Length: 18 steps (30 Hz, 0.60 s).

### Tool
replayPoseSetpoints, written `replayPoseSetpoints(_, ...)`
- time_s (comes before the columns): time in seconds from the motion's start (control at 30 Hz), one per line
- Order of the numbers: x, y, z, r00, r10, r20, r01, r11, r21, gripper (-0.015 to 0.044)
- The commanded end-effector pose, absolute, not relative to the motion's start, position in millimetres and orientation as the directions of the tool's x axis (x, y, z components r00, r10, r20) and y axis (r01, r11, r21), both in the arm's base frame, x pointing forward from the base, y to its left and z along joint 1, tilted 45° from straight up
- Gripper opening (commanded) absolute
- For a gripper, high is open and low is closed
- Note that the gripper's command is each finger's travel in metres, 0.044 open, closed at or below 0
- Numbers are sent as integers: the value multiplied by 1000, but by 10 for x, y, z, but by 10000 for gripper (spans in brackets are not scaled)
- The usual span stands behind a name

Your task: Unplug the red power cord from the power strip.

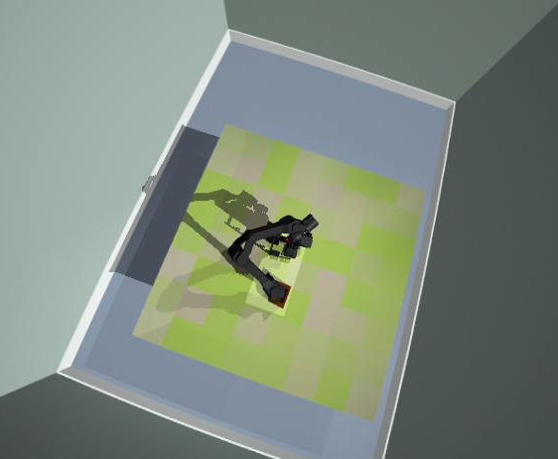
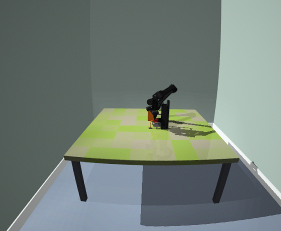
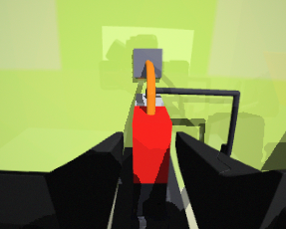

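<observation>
— Starting nearest the exterior camera: see what?

— See a table (image 1: 370, 238) (image 2: 126, 150), patched in green and beige, with a dark leg (image 2: 79, 181) under the near left and another leg (image 2: 221, 182) under the near right.

— And farther in?

— Look past the middle for a small grey block (image 2: 150, 128) (image 3: 147, 60), low on the tabletop. Follow an orange cord (image 2: 150, 123) (image 3: 150, 90) up from there, curving over to the right, into the end of the red plug (image 1: 287, 239) (image 2: 155, 120) (image 3: 150, 144).

— Found the plug. Out or in?

— Cannot tell for certain. Lying sideways, with its right end toward the tall black power strip (image 1: 272, 239) (image 2: 164, 116) (image 3: 149, 201), and too dark at that end to make out any gap.

— Anything under it?

— Yes, a grey support (image 2: 157, 124), just left of the strip's foot.

— Now the gripper (image 1: 293, 242) (image 2: 155, 117) (image 3: 149, 138). Holding anything?

— No. Partly open, well short of full width. Pointing down at the plug, with one finger on each side in the wrist view and gripping nothing.

— And farthest back?

— Follow the black arm (image 1: 271, 229) (image 2: 167, 89), bent high to the right above the strip, then down to an orange-brown base block (image 1: 284, 304) (image 2: 149, 116), beyond the plug and slightly left of it.
</observation>
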<state>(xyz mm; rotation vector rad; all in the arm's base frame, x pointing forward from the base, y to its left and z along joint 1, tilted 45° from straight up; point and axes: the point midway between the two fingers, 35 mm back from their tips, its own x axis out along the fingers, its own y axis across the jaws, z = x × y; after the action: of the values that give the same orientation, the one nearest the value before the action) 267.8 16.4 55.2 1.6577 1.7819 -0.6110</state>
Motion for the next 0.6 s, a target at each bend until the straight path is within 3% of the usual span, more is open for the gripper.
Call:
replayPoseSetpoints(0.0,2660,190,558,-18,706,-708,992,101,75,160)
replayPoseSetpoints(0.4,2658,266,484,-18,706,-708,992,101,75,160)
replayPoseSetpoints(0.5,2675,249,495,-16,703,-711,991,105,81,81)
replayPoseSetpoints(0.57,2675,249,495,-16,703,-711,991,105,81,68)
